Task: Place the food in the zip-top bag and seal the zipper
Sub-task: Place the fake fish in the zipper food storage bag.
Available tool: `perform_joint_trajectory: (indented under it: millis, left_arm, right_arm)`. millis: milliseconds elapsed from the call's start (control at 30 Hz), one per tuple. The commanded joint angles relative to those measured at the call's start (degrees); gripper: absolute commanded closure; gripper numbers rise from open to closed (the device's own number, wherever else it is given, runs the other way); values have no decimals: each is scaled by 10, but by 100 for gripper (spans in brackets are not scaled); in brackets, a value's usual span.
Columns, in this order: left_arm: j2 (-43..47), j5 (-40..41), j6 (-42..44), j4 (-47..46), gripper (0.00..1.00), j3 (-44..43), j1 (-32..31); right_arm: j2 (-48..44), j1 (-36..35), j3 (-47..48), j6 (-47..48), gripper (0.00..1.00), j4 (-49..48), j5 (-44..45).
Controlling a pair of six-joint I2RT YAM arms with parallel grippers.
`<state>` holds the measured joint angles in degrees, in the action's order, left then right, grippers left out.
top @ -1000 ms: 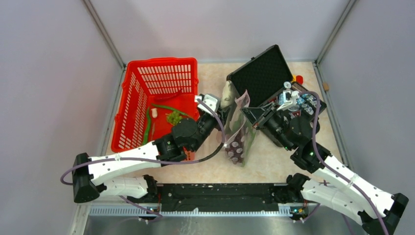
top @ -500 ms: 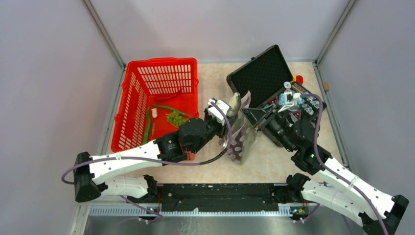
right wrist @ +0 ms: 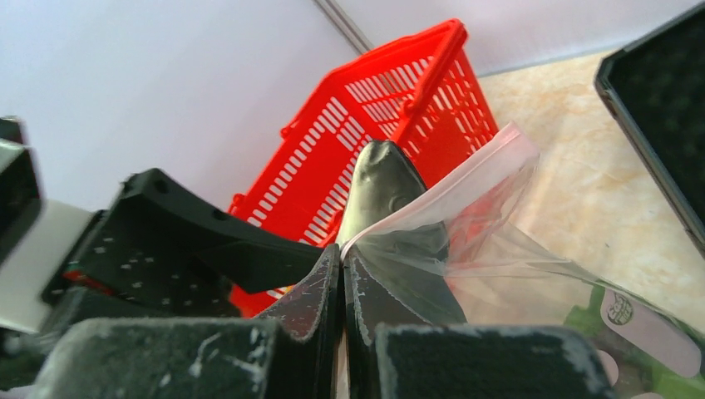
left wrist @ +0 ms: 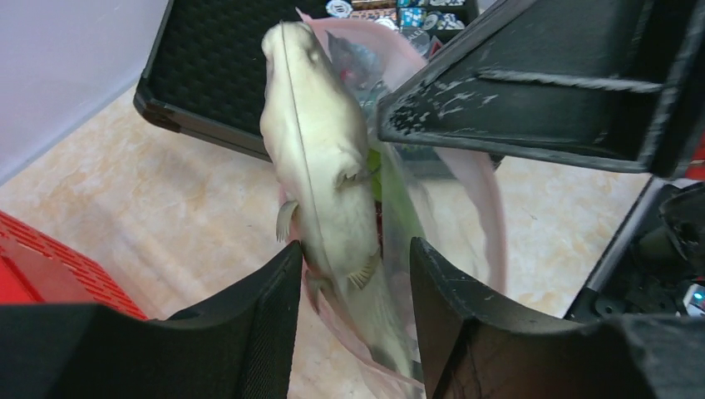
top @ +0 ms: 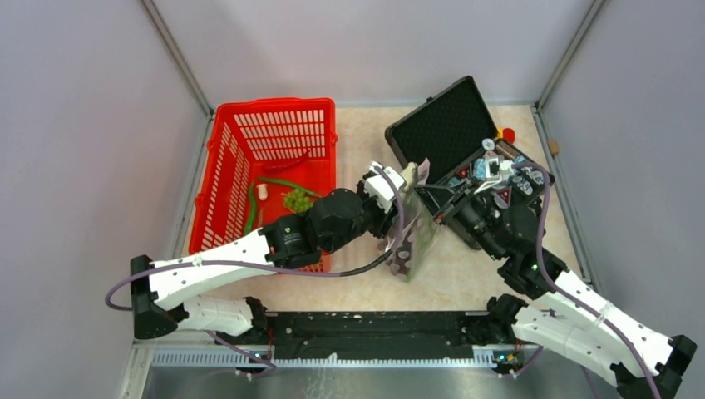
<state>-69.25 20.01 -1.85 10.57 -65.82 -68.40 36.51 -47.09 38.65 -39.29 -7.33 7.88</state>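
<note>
Beige marbled tabletop underlies both arms. Reaching forward and rightward, the left gripper has its jaws parted loosely around the grey fish, which sits partly inside the zip-top bag. The right gripper pinches the bag's pink rim. A black case stands beyond.

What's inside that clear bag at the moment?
Dark purple grapes lie at the bottom of the bag, with green pieces above them. A grey fish is partly in, one end poking out of the mouth. Anything under the fish is covered.
</note>
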Motion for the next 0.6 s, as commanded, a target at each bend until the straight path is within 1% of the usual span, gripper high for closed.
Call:
perform_joint_trajectory:
  millis: [0, 33, 100, 233, 300, 333, 367, 433, 467, 533, 567]
  left_arm:
    - [27, -39, -20, 11, 48, -34, 0]
    - [30, -40, -22, 4, 47, -31, 1]
    - [26, -73, -23, 7, 47, -34, 8]
    - [-4, -132, -17, 57, 47, -67, 13]
    - [-19, -128, -15, 83, 48, -80, 15]
    - [-22, -112, -16, 90, 49, -83, 15]
    - [-18, -77, -30, 91, 48, -80, 16]
    - [8, -26, -49, 72, 39, -56, 25]
    - [26, -21, -57, 53, 35, -41, 33]
    - [69, -54, -74, 14, 29, -11, 55]
    - [85, -87, -85, 2, 25, -3, 70]
  right_arm:
    - [0, -4, 32, 10, 100, -20, 30]
    - [1, -4, 30, 7, 100, -27, 26]
    - [2, -4, 24, 6, 100, -44, 16]
    - [0, -4, 23, 7, 100, -60, 6]
    - [-2, -4, 23, 10, 100, -66, -3]
    - [-5, -4, 22, 14, 100, -73, -10]
    - [-8, -4, 19, 20, 100, -82, -24]
    - [-21, -4, 13, 46, 100, -105, -51]
    - [-29, -4, 13, 52, 100, -99, -45]
    - [-43, -4, 17, 60, 100, -68, -28]
    - [-48, -4, 18, 65, 100, -59, -25]
